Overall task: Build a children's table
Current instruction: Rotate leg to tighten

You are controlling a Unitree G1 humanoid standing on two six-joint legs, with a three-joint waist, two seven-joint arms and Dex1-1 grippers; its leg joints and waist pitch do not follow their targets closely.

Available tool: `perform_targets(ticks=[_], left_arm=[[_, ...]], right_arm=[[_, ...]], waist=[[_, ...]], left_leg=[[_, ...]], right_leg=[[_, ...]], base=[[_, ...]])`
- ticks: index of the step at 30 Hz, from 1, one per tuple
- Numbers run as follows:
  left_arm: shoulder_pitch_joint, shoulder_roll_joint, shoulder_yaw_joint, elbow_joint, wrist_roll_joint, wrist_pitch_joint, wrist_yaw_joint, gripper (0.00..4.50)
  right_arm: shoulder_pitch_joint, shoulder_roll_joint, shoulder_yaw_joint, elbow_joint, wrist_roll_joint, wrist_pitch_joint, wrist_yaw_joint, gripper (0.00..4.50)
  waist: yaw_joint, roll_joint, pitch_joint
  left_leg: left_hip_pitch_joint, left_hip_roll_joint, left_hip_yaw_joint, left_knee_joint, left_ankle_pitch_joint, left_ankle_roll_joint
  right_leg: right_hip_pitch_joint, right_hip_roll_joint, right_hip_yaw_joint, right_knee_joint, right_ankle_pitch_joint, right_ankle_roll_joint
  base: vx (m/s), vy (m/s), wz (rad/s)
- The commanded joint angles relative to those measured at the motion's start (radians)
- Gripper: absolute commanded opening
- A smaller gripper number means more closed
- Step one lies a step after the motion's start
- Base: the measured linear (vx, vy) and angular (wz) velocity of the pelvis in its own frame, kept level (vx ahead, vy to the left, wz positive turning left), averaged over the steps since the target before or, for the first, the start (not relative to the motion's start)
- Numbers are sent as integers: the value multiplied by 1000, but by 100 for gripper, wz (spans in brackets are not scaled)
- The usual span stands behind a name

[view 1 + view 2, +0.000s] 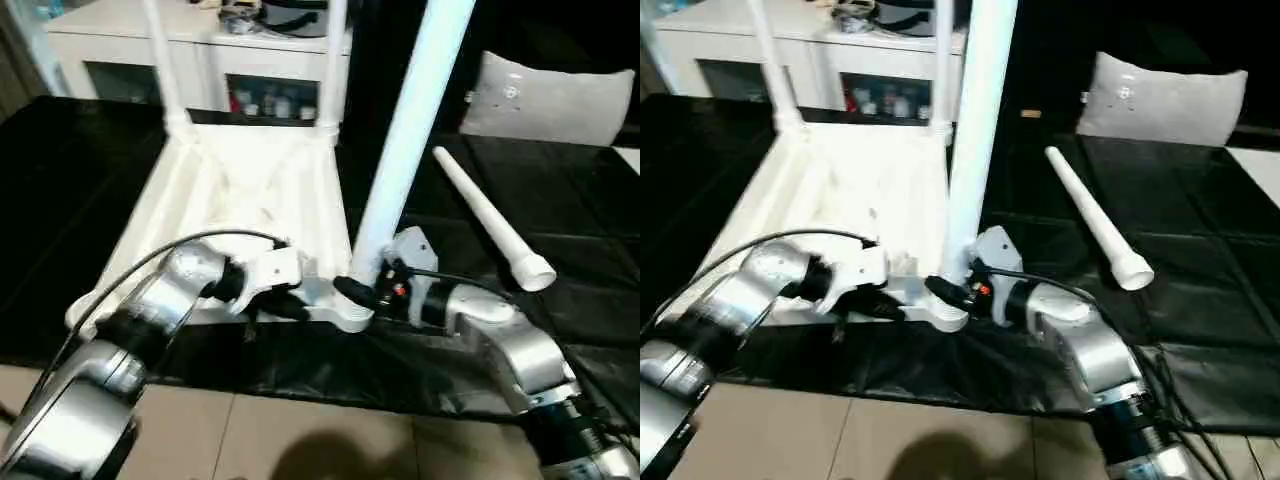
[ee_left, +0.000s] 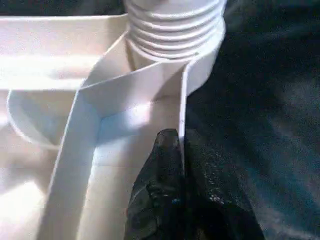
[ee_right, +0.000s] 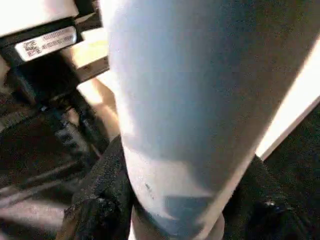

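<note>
Left eye view: the children's table (image 1: pixel 250 190) lies upside down on a black-covered surface (image 1: pixel 70 180), ribbed underside up; two legs (image 1: pixel 160 60) stand in the far corner sockets; the right pincer (image 1: pixel 362 290) clasps the third leg (image 1: pixel 410 130) low, just above the near right socket, where it stands nearly upright; the left pincer (image 1: pixel 300 300) pinches the near rim; the fourth leg (image 1: pixel 490 225) lies loose to the right, well apart.

Right eye view: the same layout; a white cabinet (image 1: pixel 820 50) and a grey cushion (image 1: pixel 1160 100) sit behind.

Left wrist view: black fingers (image 2: pixel 165 190) pressed together on the thin wall beside the threaded leg end (image 2: pixel 175 25); the plastic looks stiff, light and smooth, likely slippery, so gripping low near the thread seems best.

Right wrist view: the leg fills the half-spread jaws; a small white label (image 3: pixel 45 42) carries print too small to read.
</note>
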Motion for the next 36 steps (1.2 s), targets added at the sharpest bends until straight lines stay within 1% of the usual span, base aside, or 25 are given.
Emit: perform_targets(ticks=[1,2,4,5,6,7,8,9,10,11,14,15,17,18,19,21,22,24,27,30,31,33,34,35,36], left_arm=[[12,2,82,-162,-50,100,74,0],[59,-1,87,-257,-48,172,104,0],[72,-2,86,-289,-48,196,111,0],[89,-6,88,-332,-49,229,120,0],[104,-13,91,-372,-50,261,128,0],[119,-23,93,-418,-51,297,138,0],[140,-39,88,-497,-46,355,158,0],[141,-40,87,-500,-46,358,159,0],[148,-42,79,-532,-40,384,173,0],[151,-43,67,-563,-30,412,190,0],[147,-52,65,-579,-28,438,221,0],[147,-52,64,-582,-27,441,227,0],[146,-53,62,-577,-19,436,237,0],[146,-56,62,-570,-12,435,245,0],[146,-58,62,-560,-6,429,251,0],[147,-58,60,-560,-4,435,260,0],[148,-56,58,-566,-6,445,263,0],[146,-52,54,-572,-14,458,258,0],[146,-46,50,-559,-18,449,254,0],[147,-35,44,-545,-14,440,238,0],[144,-25,36,-539,-9,438,230,0],[138,-11,26,-528,0,433,222,0],[138,-11,26,-528,0,433,222,0],[133,-5,21,-523,4,431,219,0],[128,2,16,-517,9,429,216,0]], right_arm=[[44,-13,16,134,-66,94,-67,190],[36,-2,7,146,-69,97,-89,190],[33,1,4,151,-70,98,-95,190],[28,6,-1,159,-70,100,-104,190],[24,8,-4,164,-70,101,-109,190],[18,10,-6,172,-71,100,-114,190],[9,14,-9,183,-72,95,-116,190],[9,14,-8,183,-72,95,-116,190],[5,16,-8,186,-73,94,-115,190],[0,18,-6,190,-73,94,-114,190],[-3,17,1,189,-71,93,-106,190],[-3,18,1,188,-69,94,-106,190],[-3,21,0,187,-65,95,-108,190],[-3,23,-1,188,-64,94,-109,190],[-2,26,-3,189,-62,92,-112,190],[-3,28,-5,192,-62,86,-114,190],[-3,30,-7,194,-62,83,-116,190],[-6,32,-9,199,-60,77,-117,190],[-9,34,-4,207,-65,63,-112,190],[-12,35,-1,215,-70,52,-108,190],[-14,35,-3,218,-69,50,-107,190],[-18,37,-6,222,-68,45,-107,190],[-18,37,-6,222,-68,45,-107,190],[-21,37,-8,226,-68,42,-108,190],[-22,37,-10,229,-66,41,-107,190]], waist=[[-2,13,-46],[-7,13,-45],[-13,14,-46],[-16,13,-46],[-17,12,-47],[-15,10,-49],[-13,11,-50],[-13,12,-52],[-12,10,-54],[-11,10,-56],[-9,12,-59],[-9,11,-59],[-6,15,-57],[-5,15,-57],[-4,23,-55],[-4,19,-54],[-2,26,-53],[-3,21,-53],[-3,19,-53],[-3,19,-54],[-3,16,-54],[-3,19,-54],[-4,16,-55],[-4,17,-54],[-3,16,-54]], left_leg=[[12,81,-45,-104,-460,-72],[7,79,-43,-104,-442,-64],[4,78,-43,-104,-424,-59],[2,73,-41,-101,-419,-50],[4,73,-39,-99,-413,-49],[5,75,-37,-96,-385,-43],[6,75,-33,-95,-358,-34],[5,76,-32,-94,-340,-31],[4,74,-28,-91,-304,-17],[0,73,-28,-90,-264,-6],[-1,69,-23,-83,-205,14],[-2,69,-22,-82,-198,18],[0,70,-22,-83,-207,19],[2,72,-22,-84,-221,12],[3,72,-23,-85,-232,6],[5,72,-23,-87,-268,-8],[7,72,-25,-88,-287,-18],[8,72,-26,-88,-308,-29],[7,72,-26,-89,-300,-31],[6,71,-24,-87,-285,-27],[6,71,-23,-87,-280,-25],[6,72,-24,-87,-276,-25],[6,72,-23,-87,-275,-25],[6,71,-23,-86,-271,-25],[7,71,-22,-86,-273,-25]], right_leg=[[15,-81,49,-76,-427,-195],[18,-78,48,-75,-410,-197],[22,-77,47,-71,-385,-204],[21,-76,46,-76,-405,-196],[21,-76,48,-76,-402,-198],[22,-77,50,-74,-374,-206],[22,-73,51,-73,-338,-215],[25,-73,51,-70,-309,-223],[29,-71,52,-69,-262,-231],[33,-69,50,-64,-220,-239],[37,-66,48,-60,-150,-258],[38,-65,48,-59,-141,-260],[36,-63,46,-61,-152,-261],[35,-62,46,-61,-169,-259],[34,-62,46,-62,-178,-257],[33,-61,46,-67,-222,-246],[31,-61,47,-67,-247,-239],[29,-59,47,-70,-268,-227],[29,-58,48,-68,-251,-227],[31,-58,49,-67,-237,-230],[31,-58,50,-67,-238,-230],[31,-58,49,-67,-237,-230],[31,-58,49,-67,-237,-230],[31,-57,49,-66,-235,-230],[31,-58,49,-67,-246,-228]], base=[[0,0,0],[0,0,0],[0,0,0],[0,0,0],[0,0,0],[0,0,0],[0,0,0],[53,-17,1],[0,0,0],[0,0,0],[0,0,0],[0,0,0],[0,0,0],[0,0,0],[0,0,0],[0,0,0],[0,0,0],[0,0,0],[0,0,0],[0,0,0],[0,0,0],[0,0,0],[0,0,0],[0,0,0],[0,0,0]])
